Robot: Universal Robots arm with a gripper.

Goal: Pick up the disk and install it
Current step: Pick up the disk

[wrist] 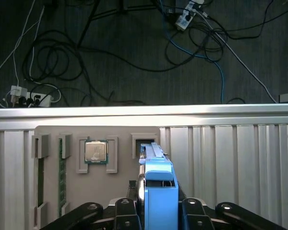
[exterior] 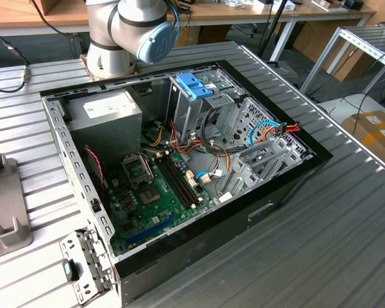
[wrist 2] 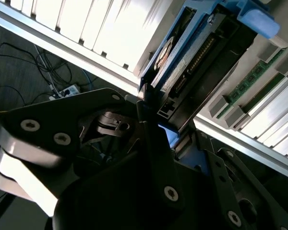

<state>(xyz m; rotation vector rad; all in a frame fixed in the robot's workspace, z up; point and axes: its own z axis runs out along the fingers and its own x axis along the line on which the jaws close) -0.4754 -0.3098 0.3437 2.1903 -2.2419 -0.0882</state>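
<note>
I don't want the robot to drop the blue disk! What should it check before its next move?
1. Grip on the disk by the gripper: ok, held between the fingers in both wrist views.
2. Is the disk clear of the grey tray: cannot tell.
3. The computer case is open on top: ok.
4. The metal cage has a free slot: cannot tell.
5. Are the cables away from the cage: not ok, loose ones lie close beside it.
</note>
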